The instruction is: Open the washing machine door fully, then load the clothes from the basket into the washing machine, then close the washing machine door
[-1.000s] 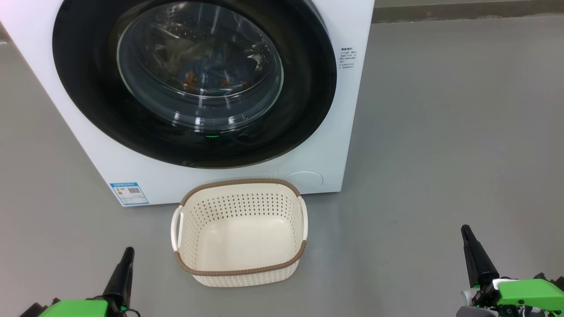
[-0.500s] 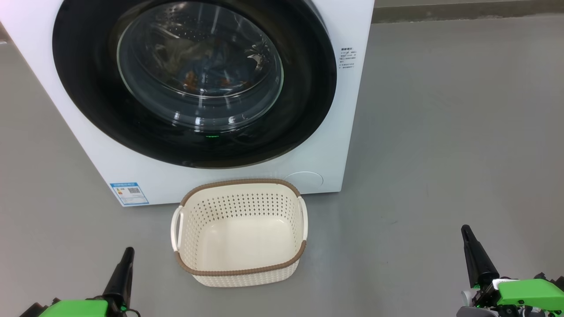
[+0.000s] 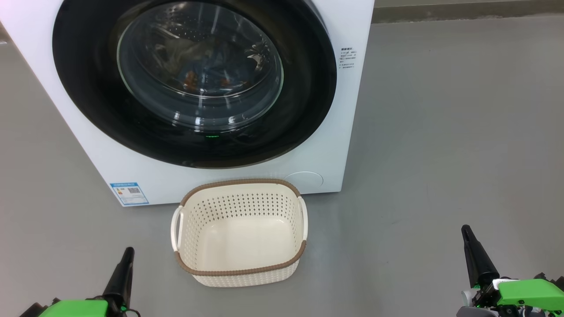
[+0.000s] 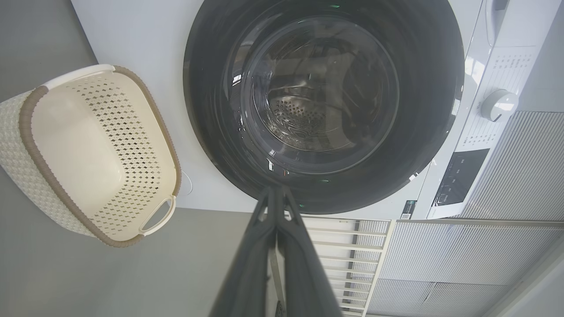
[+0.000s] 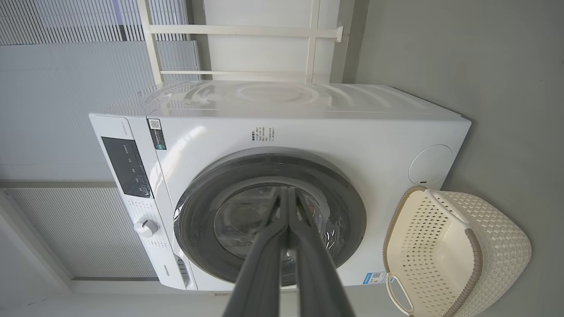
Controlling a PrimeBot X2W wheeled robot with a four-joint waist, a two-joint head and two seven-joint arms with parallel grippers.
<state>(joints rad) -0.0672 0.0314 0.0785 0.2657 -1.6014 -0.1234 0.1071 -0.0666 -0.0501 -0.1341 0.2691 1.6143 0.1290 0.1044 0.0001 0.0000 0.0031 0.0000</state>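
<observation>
Head view: the washing machine door (image 3: pixel 83 97) is seen shut flush against the washing machine (image 3: pixel 105 176). Blue fabric with orange print, taken to be the clothes (image 3: pixel 207 72), is made out dimly behind the glass, though reflections blur it. The basket (image 3: pixel 240 181) stands empty on the floor (image 3: pixel 440 154), just before the machine's lower edge. All three steps are judged done. The left gripper (image 3: pixel 128 254) and right gripper (image 3: pixel 466 233) are held low, well apart from both.

Left wrist view: the fingers are pressed together, nothing held.

Right wrist view: likewise closed and empty, with bare floor around the basket.
</observation>
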